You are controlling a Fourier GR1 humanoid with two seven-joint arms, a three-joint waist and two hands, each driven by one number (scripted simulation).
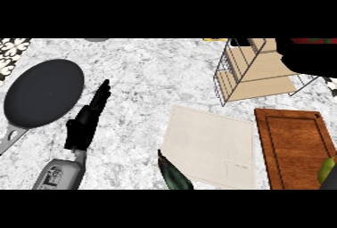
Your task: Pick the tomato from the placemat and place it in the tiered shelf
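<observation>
The robot's right hand [309,55] shows as a dark mass at one o'clock, over the wire-framed, pale wooden tiered shelf [260,75]; whether it grips anything I cannot tell. The beige cloth placemat [211,144] at five o'clock lies bare, and the tomato is partly visible, its red edge just above that hand. A tomato should be light, smooth and easily bruised, best cupped around its widest part. The left hand [85,122], at nine o'clock, rests with fingers straight.
</observation>
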